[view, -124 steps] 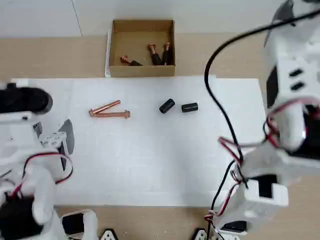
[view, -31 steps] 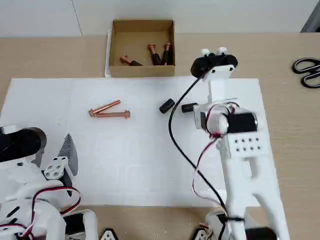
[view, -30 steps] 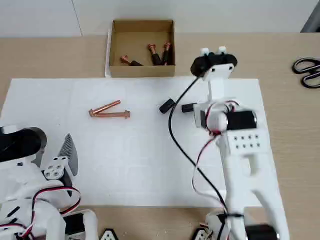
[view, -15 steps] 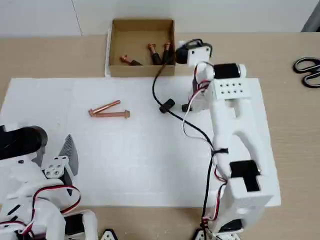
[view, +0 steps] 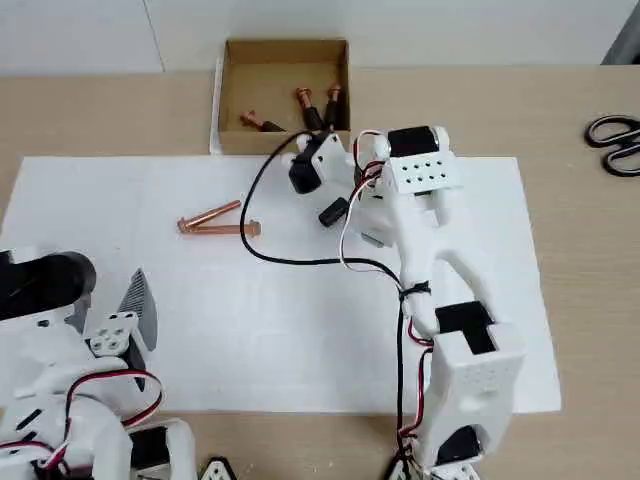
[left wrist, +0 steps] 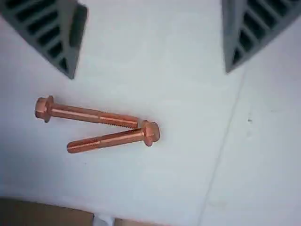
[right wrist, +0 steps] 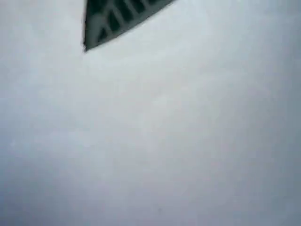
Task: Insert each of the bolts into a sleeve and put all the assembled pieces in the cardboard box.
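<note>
The left gripper (left wrist: 150, 33) is held open, its fingers (left wrist: 51, 33) spread wide. 2 bolts (left wrist: 117, 136) are seen lying touching each other on the white sheet (left wrist: 202, 150). Whether the right gripper (view: 368, 228) is open or closed cannot be told; it is placed just beside 1 black sleeve (view: 333, 212). 3 assembled pieces (view: 310, 110) are held in the cardboard box (view: 285, 142).

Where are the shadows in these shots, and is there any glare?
Left wrist view: the two bolts cast faint, soft shadows on the white sheet, no glare. High view: even light, no glare on the sheet or the cardboard box. Right wrist view: the sheet is evenly lit, no hotspots.
</note>
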